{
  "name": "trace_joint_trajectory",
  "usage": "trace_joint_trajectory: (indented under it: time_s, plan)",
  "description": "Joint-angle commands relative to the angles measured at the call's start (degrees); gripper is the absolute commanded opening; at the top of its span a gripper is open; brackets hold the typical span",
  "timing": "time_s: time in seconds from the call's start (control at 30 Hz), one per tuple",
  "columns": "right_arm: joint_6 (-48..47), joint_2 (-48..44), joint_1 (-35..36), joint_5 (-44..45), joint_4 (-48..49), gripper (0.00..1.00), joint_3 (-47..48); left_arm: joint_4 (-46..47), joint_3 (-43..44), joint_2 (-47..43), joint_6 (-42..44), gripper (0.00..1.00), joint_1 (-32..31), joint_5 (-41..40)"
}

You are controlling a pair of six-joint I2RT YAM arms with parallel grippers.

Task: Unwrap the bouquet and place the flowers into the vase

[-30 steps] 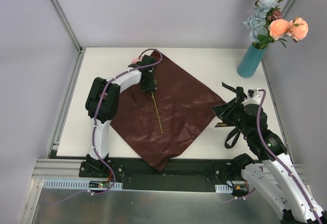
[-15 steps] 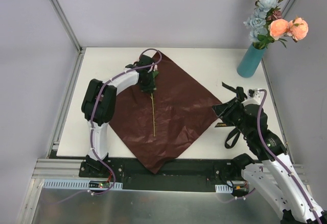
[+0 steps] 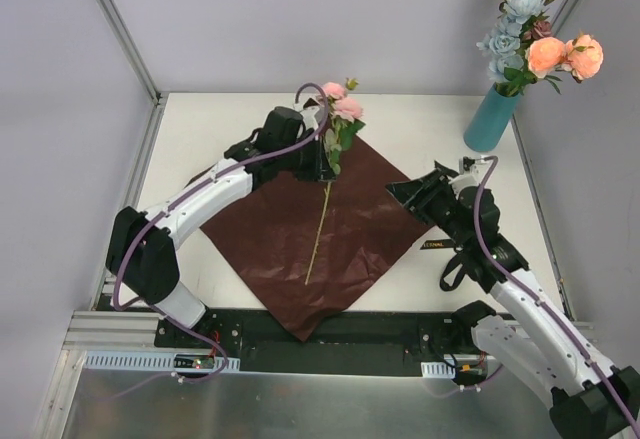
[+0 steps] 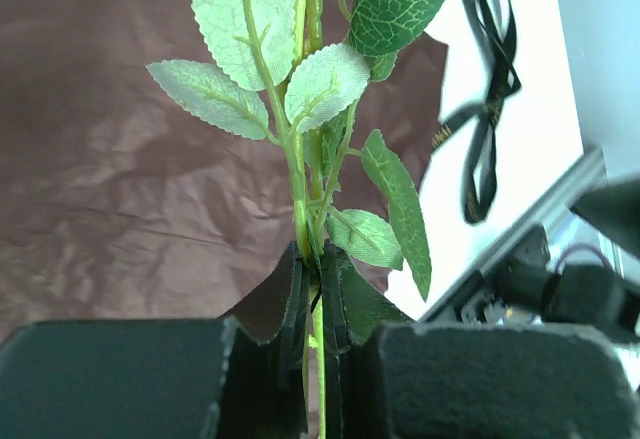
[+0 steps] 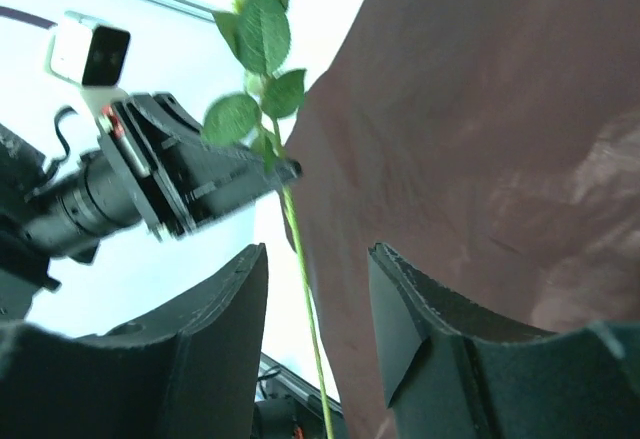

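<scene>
Left gripper clamped on 1 flower (stem hanging above paper); right gripper parted, empty, by paper's right corner.

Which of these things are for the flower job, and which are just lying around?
For the job:
- the pink flower, pinched in the left gripper
- the teal vase, already holding other flowers

Just lying about:
- the maroon paper, spread flat
- the black ribbon, beside the paper
</scene>
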Motion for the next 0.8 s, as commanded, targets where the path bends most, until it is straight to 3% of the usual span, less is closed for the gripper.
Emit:
trace_joint_trajectory:
  time_s: [0.0,0.2,0.6,0.77]
  plan:
    - [4.37,4.89,0.42,-3.88,13.64,0.50,1.48,4.23,-1.87,-3.37,1.82,0.00,-5.18,6.06]
    - [6.48,9.47,1.47,-4.94,17.52,0.49,2.10,4.94,-0.38,-3.73,2.08,0.00,-10.38,6.33]
    - [10.69,12.99,3.31,-3.71,21.73,0.46,0.08,7.66,1.03,-2.32,4.45,0.00,-13.98,9.58]
    - [10.79,11.77,3.93,-0.72,17.00,0.46,0.87,7.66,0.15,-2.58,4.89,0.00,-14.34,5.98]
